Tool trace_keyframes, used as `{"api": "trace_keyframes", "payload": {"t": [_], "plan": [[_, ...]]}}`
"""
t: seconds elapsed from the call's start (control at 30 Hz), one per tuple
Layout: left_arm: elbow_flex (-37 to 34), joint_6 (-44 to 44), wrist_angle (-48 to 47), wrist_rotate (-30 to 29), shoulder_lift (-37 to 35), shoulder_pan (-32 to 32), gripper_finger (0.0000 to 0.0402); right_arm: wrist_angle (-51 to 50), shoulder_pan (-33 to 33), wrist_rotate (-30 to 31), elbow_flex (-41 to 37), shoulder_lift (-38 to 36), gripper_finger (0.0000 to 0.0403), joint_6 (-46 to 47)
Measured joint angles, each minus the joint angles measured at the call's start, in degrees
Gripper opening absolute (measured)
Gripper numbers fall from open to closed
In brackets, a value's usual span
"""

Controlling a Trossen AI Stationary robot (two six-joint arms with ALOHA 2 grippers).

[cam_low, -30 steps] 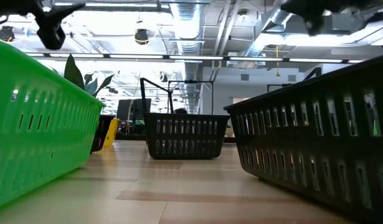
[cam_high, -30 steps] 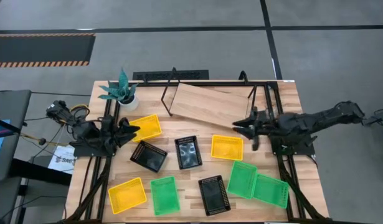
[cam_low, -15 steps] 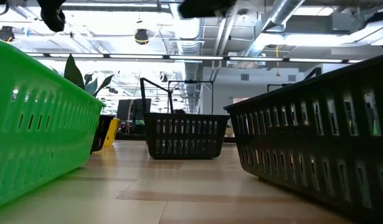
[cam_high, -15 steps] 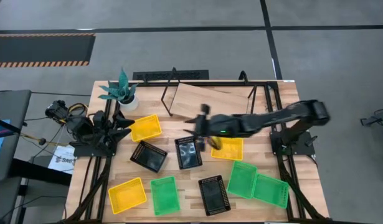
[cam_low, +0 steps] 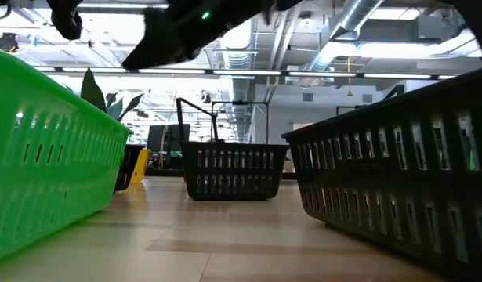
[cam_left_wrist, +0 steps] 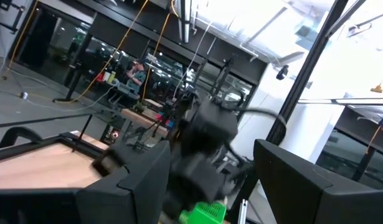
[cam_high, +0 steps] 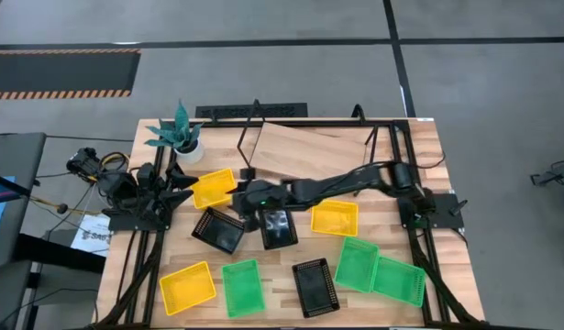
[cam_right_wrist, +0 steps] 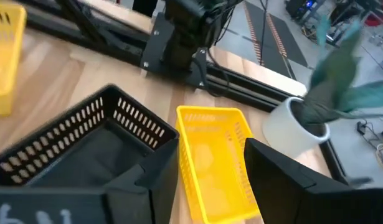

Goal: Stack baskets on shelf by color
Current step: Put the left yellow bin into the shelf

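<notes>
Nine mesh baskets lie on the slatted table: yellow ones (cam_high: 215, 188) (cam_high: 335, 217) (cam_high: 187, 287), black ones (cam_high: 219, 229) (cam_high: 278, 225) (cam_high: 315, 287), and green ones (cam_high: 243, 287) (cam_high: 356, 264) (cam_high: 397, 280). The wooden shelf (cam_high: 309, 151) stands on its wire legs at the far side. My right arm reaches across the table. Its open gripper (cam_high: 237, 197) (cam_right_wrist: 207, 158) hovers over the far-left yellow basket (cam_right_wrist: 213, 155), next to a black basket (cam_right_wrist: 85, 143). My left gripper (cam_high: 183, 191) (cam_left_wrist: 210, 168) waits open at the table's left edge.
A potted plant (cam_high: 181, 136) (cam_right_wrist: 300, 121) stands at the far-left corner, just beyond the yellow basket. The shelf top is bare. Cables and a black frame run along the left edge (cam_high: 107, 179). Bare wood shows between the baskets in the middle.
My right arm has swept from the table's right edge across the middle toward the left. Its gripper now sits above the far-left yellow basket, close to my left gripper. No basket has moved.
</notes>
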Motion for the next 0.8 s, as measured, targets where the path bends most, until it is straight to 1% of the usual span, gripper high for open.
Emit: {"api": "trace_keyframes", "payload": {"t": [0.2, 0.43, 0.53, 0.67, 0.8], "plan": [[0.0, -0.28, -0.84, 0.22, 0.0, 0.0, 0.0221, -1.36, -0.92, -0.07, 8.06, 8.52, 0.0202, -2.98], [0.0, -0.42, -2.43, 0.25, -0.02, 0.0, 0.0221, -5.48, -3.55, -0.15, 14.6, 15.05, 0.0201, -3.41], [0.0, -0.46, -3.03, 0.24, -0.02, 0.0, 0.0221, -9.02, -4.98, -0.49, 16.63, 16.69, 0.0198, -3.41], [0.0, -0.46, -3.38, 0.25, -0.02, 0.0, 0.0221, -12.74, -6.5, -3.96, 17.21, 17.32, 0.0199, -2.35], [0.0, -0.45, -3.35, 0.23, -0.02, 0.0, 0.0221, -14.6, -7.04, -5.93, 17.21, 17.32, 0.02, -1.48]]}}
